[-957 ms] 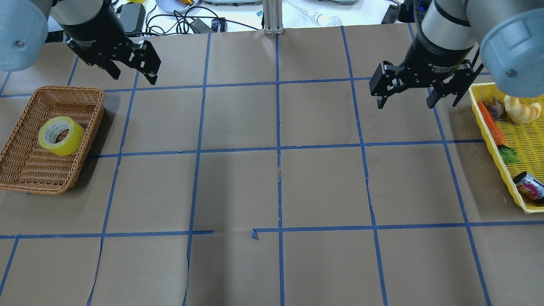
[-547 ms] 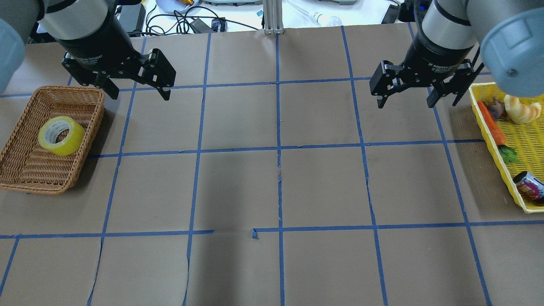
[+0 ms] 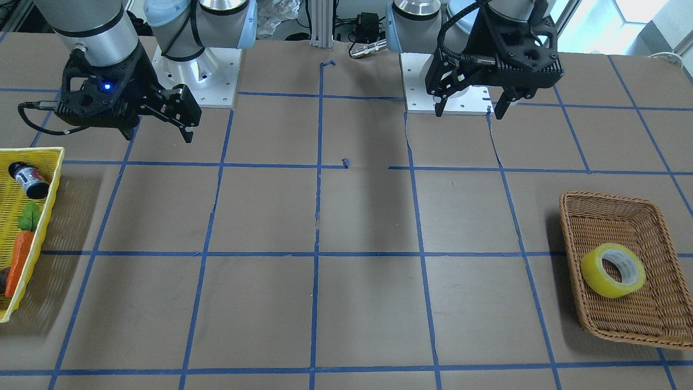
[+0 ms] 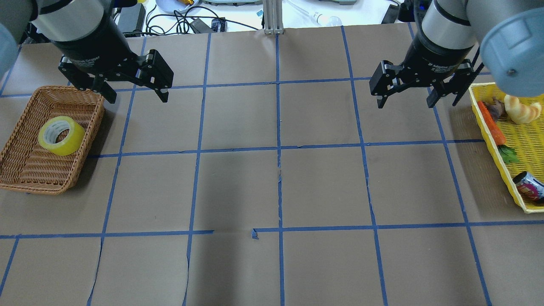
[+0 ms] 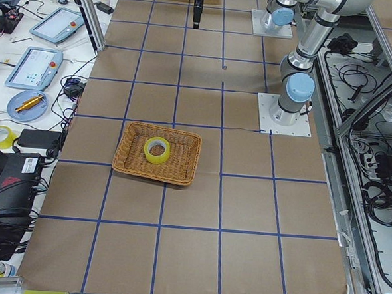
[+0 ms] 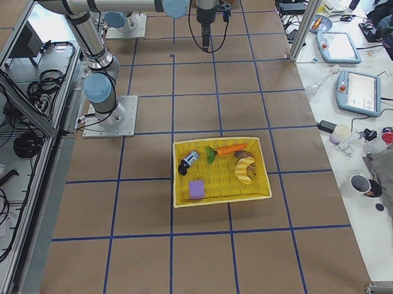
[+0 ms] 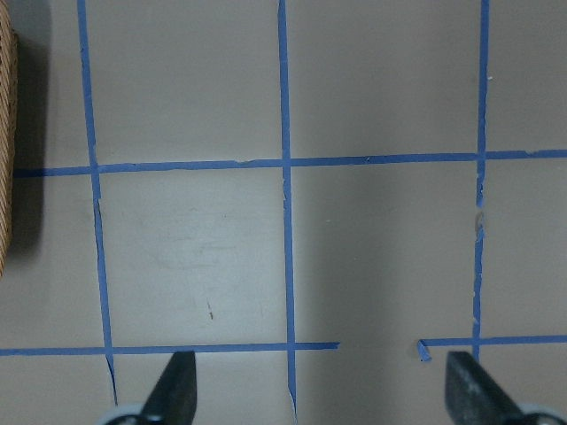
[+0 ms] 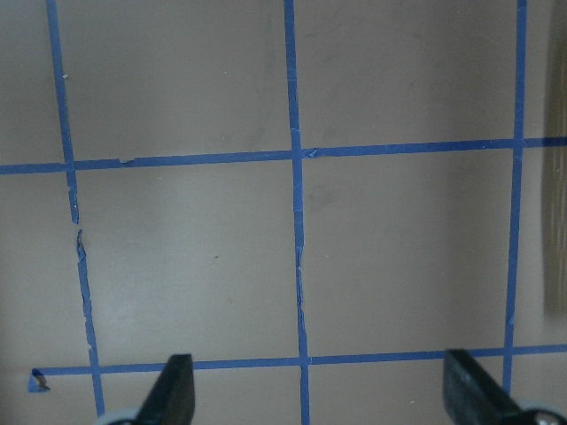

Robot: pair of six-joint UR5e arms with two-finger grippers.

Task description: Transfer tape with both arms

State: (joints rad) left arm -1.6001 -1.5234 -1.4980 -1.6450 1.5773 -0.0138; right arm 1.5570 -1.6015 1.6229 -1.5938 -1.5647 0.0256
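The tape [image 4: 61, 136] is a translucent yellow roll with a whitish core. It leans inside a brown wicker basket [image 4: 97, 123] at the table's left side, and also shows in the front view [image 3: 613, 270] and the left side view [image 5: 157, 150]. My left gripper [image 4: 138, 98] is open and empty. It hovers just beyond and to the right of the basket's far right corner, apart from the tape. My right gripper [image 4: 404, 104] is open and empty, hovering left of the yellow tray [image 4: 480, 114]. Both wrist views show open fingers [image 7: 173, 394] [image 8: 173, 394] over brown paper.
The yellow tray [image 3: 46, 200] at the right side holds a carrot [image 4: 492, 123], a croissant [image 4: 522, 109], a small can [image 4: 529, 187] and a purple block [image 6: 197, 189]. Blue tape grid lines cross the brown paper. Cables and tools lie beyond the far edge.
My left gripper has turned and come toward the basket's far right corner, its fingers now spread side by side. The right gripper and the tape have not moved.
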